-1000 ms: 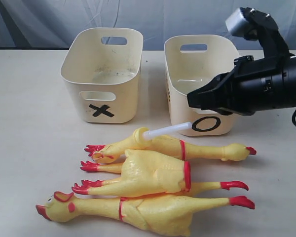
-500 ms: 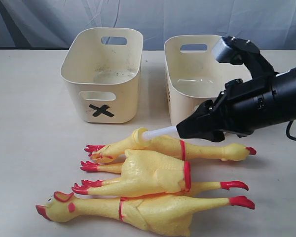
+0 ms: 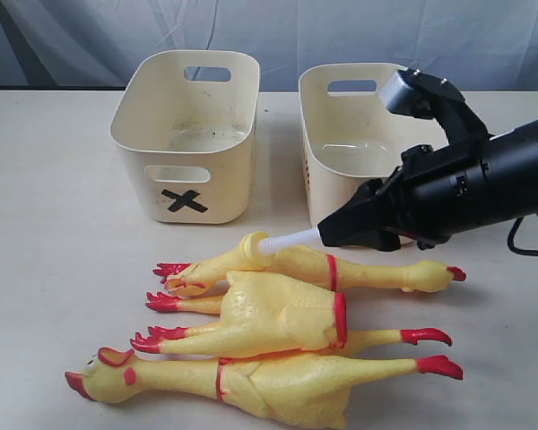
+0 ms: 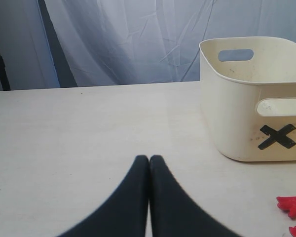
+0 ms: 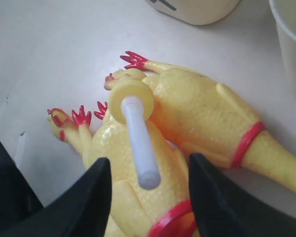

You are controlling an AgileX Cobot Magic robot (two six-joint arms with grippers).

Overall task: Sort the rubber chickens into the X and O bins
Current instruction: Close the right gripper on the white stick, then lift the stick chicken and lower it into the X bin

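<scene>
Table (image 3: 54,224): pale, bare towards the left.
X bin (image 3: 206,184): cream tub, rounded corners, slot handles, black X on front wall; at the back left, nothing inside.
Other bin (image 3: 327,193): same cream tub, just right of X bin; mark hidden behind the right arm.
Rubber chickens: three, long and yellow with red feet and neck bands, lying side by side and touching, in front of both bins.
Back chicken (image 3: 377,269): head to the right, nearest the bins.
Middle chicken (image 3: 269,313): partly stacked on the other two.
Front chicken (image 3: 278,381): head to the left.
Squeaker tube (image 3: 291,238): white, sticking out of a separate yellow piece lying on the back chicken, angled up towards the right.
Right gripper (image 5: 149,159): half open, jaws either side of the tube's free end, holding nothing.
Left gripper (image 4: 149,159): clenched, tips pressed together on nothing, high over bare table near X bin.
</scene>
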